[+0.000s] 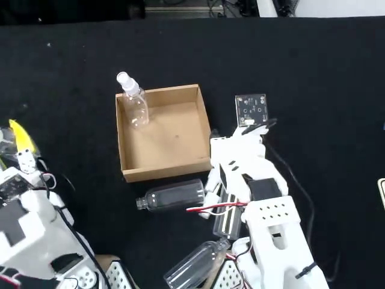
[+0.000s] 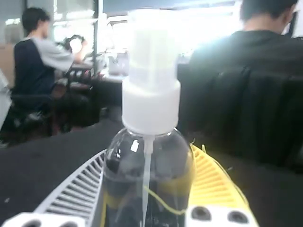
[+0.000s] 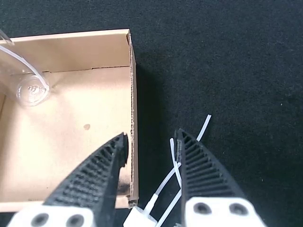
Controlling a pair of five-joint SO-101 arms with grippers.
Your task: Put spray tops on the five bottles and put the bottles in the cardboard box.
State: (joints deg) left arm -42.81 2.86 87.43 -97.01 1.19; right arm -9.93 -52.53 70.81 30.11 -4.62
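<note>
While the left gripper (image 2: 147, 194) clamps a bottle (image 2: 149, 158) with its spray top (image 2: 151, 90) on, long axis upright, the cardboard box (image 1: 162, 170) lies off to that arm's right; the right gripper (image 3: 151, 138), jaws apart, hangs over the box's right wall

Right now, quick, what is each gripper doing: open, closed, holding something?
Left gripper: closed on a clear bottle with a spray top.
Right gripper: open, holding nothing.

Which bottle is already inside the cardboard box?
The bottle with the white spray top, standing in the far left corner of the cardboard box. Three other bottles lie on their sides on the table in front of it.
</note>
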